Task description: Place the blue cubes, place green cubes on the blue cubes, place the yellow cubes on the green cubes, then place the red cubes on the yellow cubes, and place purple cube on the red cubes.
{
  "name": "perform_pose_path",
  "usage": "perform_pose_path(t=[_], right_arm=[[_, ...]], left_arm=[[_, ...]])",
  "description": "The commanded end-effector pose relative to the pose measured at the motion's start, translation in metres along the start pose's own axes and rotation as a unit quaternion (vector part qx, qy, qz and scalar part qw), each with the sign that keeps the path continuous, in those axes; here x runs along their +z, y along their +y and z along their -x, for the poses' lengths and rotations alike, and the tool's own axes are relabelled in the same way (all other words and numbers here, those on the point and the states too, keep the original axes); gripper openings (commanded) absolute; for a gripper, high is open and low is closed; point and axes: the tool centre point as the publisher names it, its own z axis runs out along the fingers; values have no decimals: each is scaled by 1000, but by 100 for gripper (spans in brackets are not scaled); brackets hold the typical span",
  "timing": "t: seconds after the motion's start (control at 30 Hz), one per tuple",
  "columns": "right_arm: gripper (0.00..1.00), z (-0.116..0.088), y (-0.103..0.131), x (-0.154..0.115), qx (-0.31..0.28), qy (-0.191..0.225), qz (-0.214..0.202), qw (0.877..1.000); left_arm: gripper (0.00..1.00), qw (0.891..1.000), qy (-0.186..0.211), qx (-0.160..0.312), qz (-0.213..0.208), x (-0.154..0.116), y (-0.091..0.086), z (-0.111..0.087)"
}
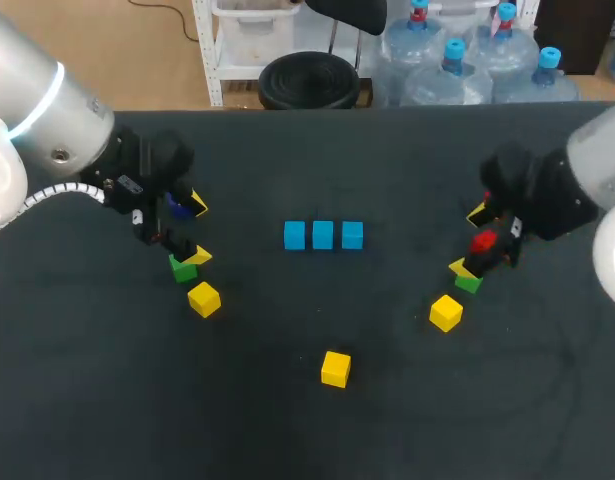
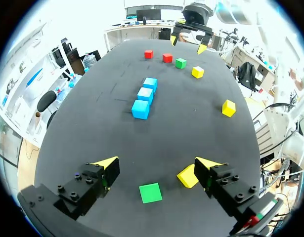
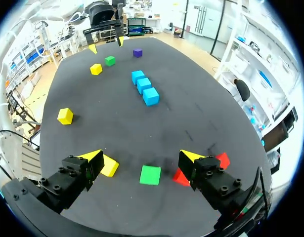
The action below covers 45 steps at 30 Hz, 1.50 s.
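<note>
From above, three blue cubes (image 1: 323,235) sit in a row at the middle of the dark tabletop (image 1: 287,430). Left wrist: the left tool (image 2: 157,163) is released, with a green cube (image 2: 150,192) between its fingers, untouched. Right wrist: the right tool (image 3: 142,157), also released, straddles a second green cube (image 3: 150,175).

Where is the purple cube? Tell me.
Right wrist view: the purple cube lies beside the left pincer, near a green cube, on the robot's left side.

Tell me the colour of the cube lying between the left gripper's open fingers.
The cube is green, clearest in the left wrist view.
</note>
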Motion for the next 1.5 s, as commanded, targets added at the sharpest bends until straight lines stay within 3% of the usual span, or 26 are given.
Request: perform_pose_path(t=[0.03, 0.57, 1.5], right_arm=[[100, -9, 8, -7, 6, -2, -33, 999], [100, -49, 7, -2, 50, -2, -41, 998], [100, -57, -5, 22, 48, -9, -21, 999]], left_arm=[[100, 1000, -2, 2, 0, 0, 0, -1], [100, 1000, -2, 2, 0, 0, 0, -1], [100, 1000, -2, 2, 0, 0, 0, -1]])
